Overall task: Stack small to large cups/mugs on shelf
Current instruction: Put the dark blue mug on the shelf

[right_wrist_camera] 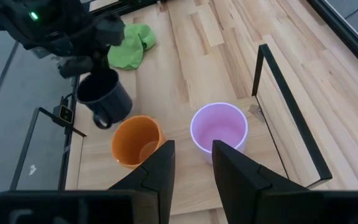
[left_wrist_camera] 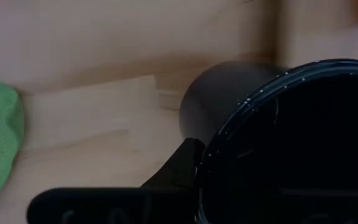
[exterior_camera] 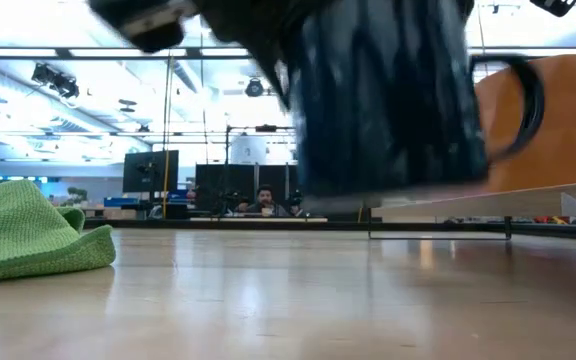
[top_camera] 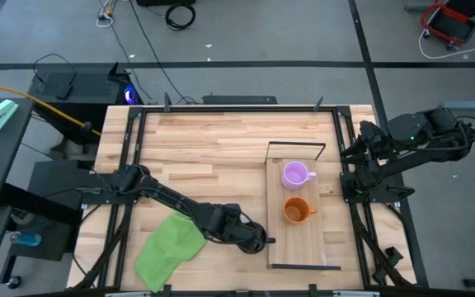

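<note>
My left gripper hangs at the near left edge of the shelf, a light-wood board with black wire ends, and is shut on the black mug. In the low view the black mug floats above the tabletop. The purple mug and the orange mug stand upright on the shelf, purple farther, orange nearer. My right gripper is open. It waits at the table's right edge, to the right of the purple mug and orange mug. My left gripper holds the black mug by its rim, coming from above and pointing down. One finger lies on the outside of the wall; the other is hidden by the mug. The mug is lifted clear and hangs slightly tilted, handle toward the shelf.
A crumpled green cloth lies on the table near the front edge, left of the left gripper. The shelf's wire frames rise at its far and near ends. Bare planks stretch across the far half of the table.
</note>
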Tool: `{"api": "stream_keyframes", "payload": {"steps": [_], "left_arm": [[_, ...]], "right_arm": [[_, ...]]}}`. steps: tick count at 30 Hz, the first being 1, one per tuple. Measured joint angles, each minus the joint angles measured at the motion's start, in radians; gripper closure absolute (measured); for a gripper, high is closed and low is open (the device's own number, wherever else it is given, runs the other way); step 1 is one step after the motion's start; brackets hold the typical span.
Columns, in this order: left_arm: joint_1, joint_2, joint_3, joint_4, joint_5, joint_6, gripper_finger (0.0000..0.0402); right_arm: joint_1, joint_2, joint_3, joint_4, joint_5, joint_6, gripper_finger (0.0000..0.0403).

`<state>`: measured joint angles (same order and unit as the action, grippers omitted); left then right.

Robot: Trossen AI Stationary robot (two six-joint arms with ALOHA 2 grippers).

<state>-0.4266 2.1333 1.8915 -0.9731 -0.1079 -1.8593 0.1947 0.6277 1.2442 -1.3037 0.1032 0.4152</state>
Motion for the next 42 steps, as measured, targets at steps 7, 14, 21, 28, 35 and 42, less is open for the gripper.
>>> {"api": "stream_keyframes", "payload": {"steps": [7, 14, 21, 28, 35, 42], "left_arm": [[0.009, -0.001, 0.215, -0.217, -0.060, 0.046, 0.0378], [0.014, -0.002, 0.387, -0.286, -0.130, 0.116, 0.0378], [0.034, 0.006, 0.425, -0.277, -0.133, 0.155, 0.0378], [0.039, 0.016, 0.427, -0.243, -0.132, 0.153, 0.0378], [0.058, 0.097, 0.426, -0.125, -0.043, 0.183, 0.0378], [0.070, 0.122, 0.427, -0.085, -0.028, 0.177, 0.0378]], "right_arm": [[0.000, 0.000, 0.000, -0.014, 0.000, 0.000, 0.0289], [0.000, 0.000, 0.000, -0.035, 0.000, 0.000, 0.0289], [0.000, 0.000, 0.000, -0.035, 0.000, 0.000, 0.0289], [0.000, 0.000, 0.000, -0.035, 0.000, -0.006, 0.0289], [0.000, 0.000, 0.000, -0.035, 0.000, -0.021, 0.0289], [0.000, 0.000, 0.000, -0.035, 0.000, -0.026, 0.0289]]}}
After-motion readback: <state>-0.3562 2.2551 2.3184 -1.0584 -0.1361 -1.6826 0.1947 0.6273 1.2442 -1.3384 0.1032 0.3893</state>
